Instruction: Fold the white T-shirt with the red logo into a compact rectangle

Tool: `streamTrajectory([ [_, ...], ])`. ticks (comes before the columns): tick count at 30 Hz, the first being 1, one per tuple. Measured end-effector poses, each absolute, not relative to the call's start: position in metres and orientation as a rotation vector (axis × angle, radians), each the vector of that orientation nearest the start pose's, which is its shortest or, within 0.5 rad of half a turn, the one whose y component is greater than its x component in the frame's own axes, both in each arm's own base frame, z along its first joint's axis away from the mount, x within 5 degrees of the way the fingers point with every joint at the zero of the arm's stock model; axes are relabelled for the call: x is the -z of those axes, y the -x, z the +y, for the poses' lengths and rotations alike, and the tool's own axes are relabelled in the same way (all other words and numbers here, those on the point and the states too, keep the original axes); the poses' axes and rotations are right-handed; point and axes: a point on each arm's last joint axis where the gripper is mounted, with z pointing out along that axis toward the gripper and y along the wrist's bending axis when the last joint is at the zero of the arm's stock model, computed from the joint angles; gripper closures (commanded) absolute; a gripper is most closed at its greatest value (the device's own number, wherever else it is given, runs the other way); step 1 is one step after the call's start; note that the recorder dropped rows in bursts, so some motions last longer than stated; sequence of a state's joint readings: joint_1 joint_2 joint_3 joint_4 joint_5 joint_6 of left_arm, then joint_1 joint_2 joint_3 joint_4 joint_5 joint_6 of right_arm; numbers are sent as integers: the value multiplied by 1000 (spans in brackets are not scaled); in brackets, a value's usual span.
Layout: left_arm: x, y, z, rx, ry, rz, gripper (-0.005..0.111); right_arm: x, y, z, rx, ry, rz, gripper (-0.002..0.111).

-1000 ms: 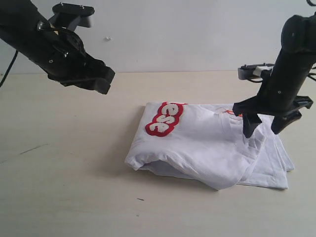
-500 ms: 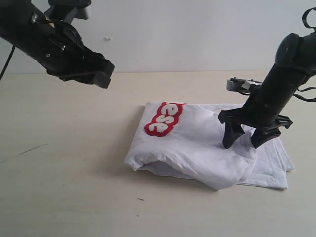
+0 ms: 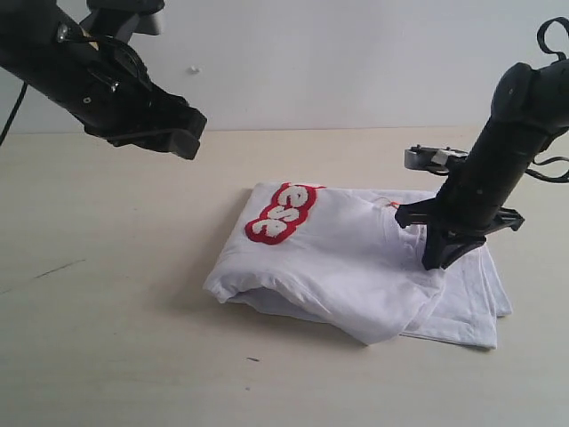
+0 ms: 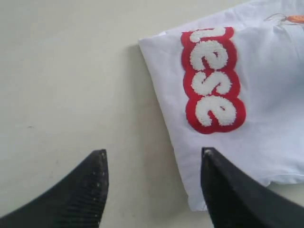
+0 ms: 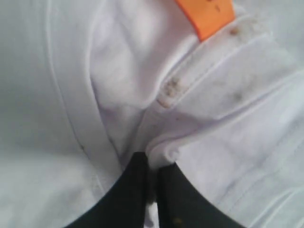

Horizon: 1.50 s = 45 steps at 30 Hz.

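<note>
The white T-shirt lies folded on the table, with part of the red logo facing up near its far left corner. My right gripper presses down on the shirt's right part, jaws shut on a pinched fold of cloth beside the ribbed collar and orange neck tag. My left gripper hangs in the air above and left of the shirt, open and empty. In the left wrist view the red logo and the white T-shirt edge lie beyond the left gripper.
The shirt rests on a pale wooden table with a white wall behind. Bare tabletop stretches to the left of and in front of the shirt.
The right gripper came down onto the shirt and closed on a fold of cloth. The shirt has shifted slightly left and toward the front. The left arm stayed still.
</note>
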<state>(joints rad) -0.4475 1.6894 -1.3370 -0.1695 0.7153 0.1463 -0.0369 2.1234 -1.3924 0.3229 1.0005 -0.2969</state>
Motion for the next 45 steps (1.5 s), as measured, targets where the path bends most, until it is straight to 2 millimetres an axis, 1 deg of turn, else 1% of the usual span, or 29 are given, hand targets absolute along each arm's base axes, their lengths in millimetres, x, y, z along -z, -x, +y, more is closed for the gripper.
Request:
streamTrajectory([
  [3, -280, -329, -169, 307, -634, 2485, 50, -143, -393, 12, -454, 125, 3075, 108],
  [5, -280, -329, -169, 307, -634, 2485, 50, -164, -393, 14, -476, 143, 3011, 108],
  [8, -280, -329, -170, 312, -631, 2486, 50, -191, -390, 15, -450, 181, 2938, 108],
  [11, -280, -329, -170, 316, -628, 2486, 50, -212, -385, 9, -339, 190, 2897, 108],
  [12, -280, -329, -170, 322, -625, 2487, 50, -219, -383, 5, -262, 175, 2889, 108],
  [15, -280, -329, -170, 326, -622, 2488, 50, -234, -382, -6, -83, 106, 2847, 108],
  [17, -280, -329, -170, 325, -623, 2488, 50, -241, -380, -10, -22, 78, 2829, 108],
  [19, -280, -329, -170, 324, -626, 2487, 50, -241, -380, -12, -1, 66, 2829, 108],
  [21, -280, -329, -170, 326, -625, 2487, 50, -236, -380, -12, 5, 61, 2852, 108],
  [24, -280, -329, -170, 326, -625, 2487, 50, -219, -380, -14, 33, 60, 2936, 108],
  [26, -280, -329, -170, 327, -624, 2488, 50, -207, -381, -19, 102, 32, 2982, 104],
  [29, -280, -329, -170, 327, -624, 2488, 50, -196, -381, -30, 279, -27, 3012, 89],
  [30, -280, -329, -170, 329, -623, 2488, 50, -194, -381, -31, 306, -35, 3018, 82],
  [31, -280, -329, -170, 329, -623, 2488, 50, -191, -381, -33, 327, -41, 3025, 74],
  [33, -280, -329, -171, 331, -621, 2488, 50, -187, -382, -34, 345, -45, 3032, 62],
  [35, -280, -329, -171, 331, -621, 2488, 50, -186, -382, -34, 345, -50, 3034, 58],
  [38, -280, -329, -171, 335, -623, 2488, 50, -186, -383, -34, 344, -57, 3031, 59],
  [40, -280, -329, -171, 341, -629, 2485, 50, -186, -383, -34, 343, -67, 3029, 62],
  [43, -280, -328, -172, 354, -631, 2488, 50, -192, -384, -33, 322, -87, 3010, 73],
  [45, -280, -328, -172, 355, -636, 2488, 50, -205, -385, -30, 275, -108, 2976, 82],
])
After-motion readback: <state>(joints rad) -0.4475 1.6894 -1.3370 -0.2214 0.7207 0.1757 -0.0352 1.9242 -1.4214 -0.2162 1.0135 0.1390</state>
